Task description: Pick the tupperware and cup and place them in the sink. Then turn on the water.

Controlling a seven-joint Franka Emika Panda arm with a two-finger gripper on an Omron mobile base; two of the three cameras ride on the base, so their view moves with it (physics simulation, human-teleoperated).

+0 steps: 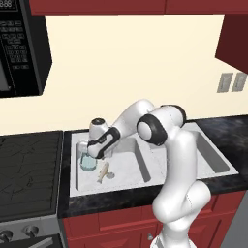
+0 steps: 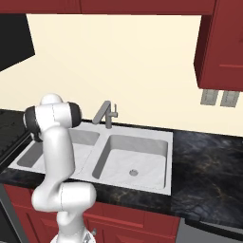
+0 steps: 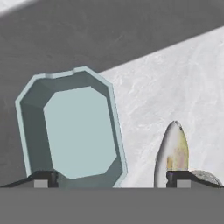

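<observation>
Pincer [image 3: 112,180] gaping wide, holding nothing, low over left basin of sink [image 1: 145,186]. Tupperware [image 3: 72,127] resting upright on basin floor just below, released, fish [image 3: 173,155] just beside, drain next to fish. Judged: first item placed. Lift straight up to clear rim, avoid nudging tupperware or fish, then go for cup. Faucet [image 2: 107,114] behind divider, no stream running. Dark speckled worktop [image 2: 209,171], stove [image 1: 29,169] at left, microwave [image 1: 22,46] above, red cabinets, cream wall.
</observation>
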